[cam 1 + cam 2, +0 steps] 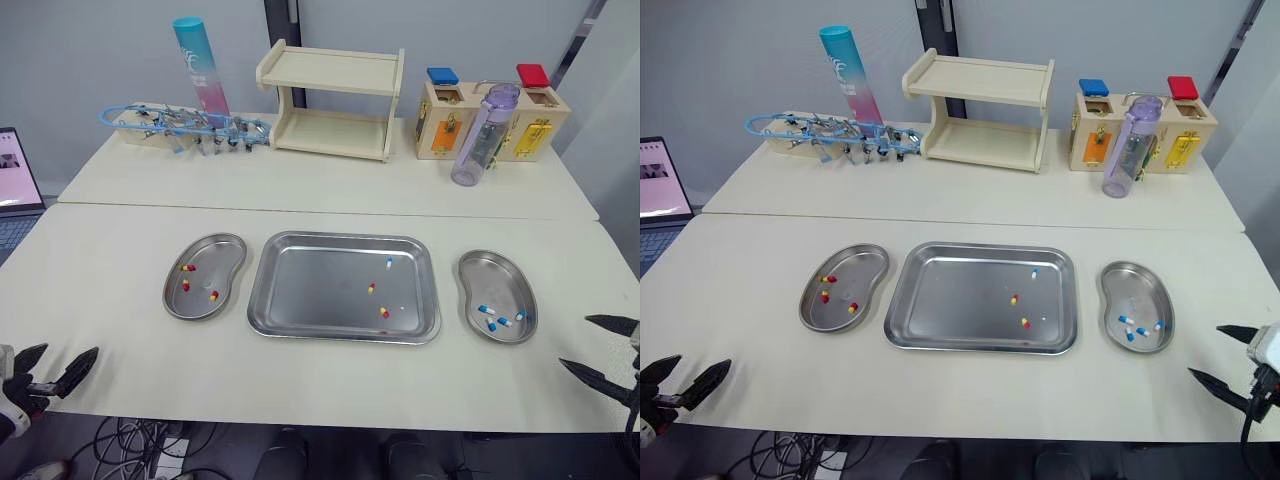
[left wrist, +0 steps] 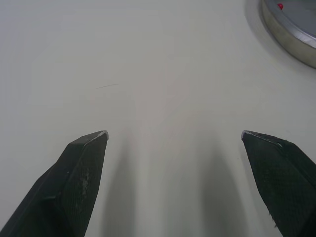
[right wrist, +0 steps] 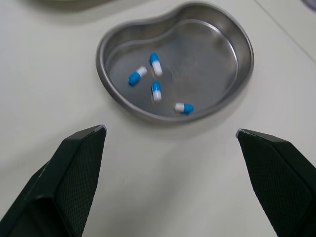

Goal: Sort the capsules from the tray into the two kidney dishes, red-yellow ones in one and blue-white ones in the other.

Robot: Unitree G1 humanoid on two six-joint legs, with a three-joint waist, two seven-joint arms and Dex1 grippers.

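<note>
The steel tray [image 1: 300,300] lies mid-table holding two red-yellow capsules [image 1: 371,288] [image 1: 384,313] and one blue-white capsule [image 1: 389,263]. The left kidney dish [image 1: 225,255] holds three red-yellow capsules [image 1: 186,268]. The right kidney dish [image 1: 480,270] holds several blue-white capsules [image 3: 155,64]. My left gripper [image 1: 58,368] hangs open at the table's front left edge, nothing between its fingers. My right gripper [image 1: 600,347] is open at the front right, just short of the right dish [image 3: 232,44].
Along the back of the table stand a wooden shelf [image 1: 330,100], a purple bottle [image 1: 483,135], a wooden lock box [image 1: 535,125], a tall blue-pink tube [image 1: 198,65] and a blue rack [image 1: 185,125]. A laptop [image 1: 15,190] sits at far left.
</note>
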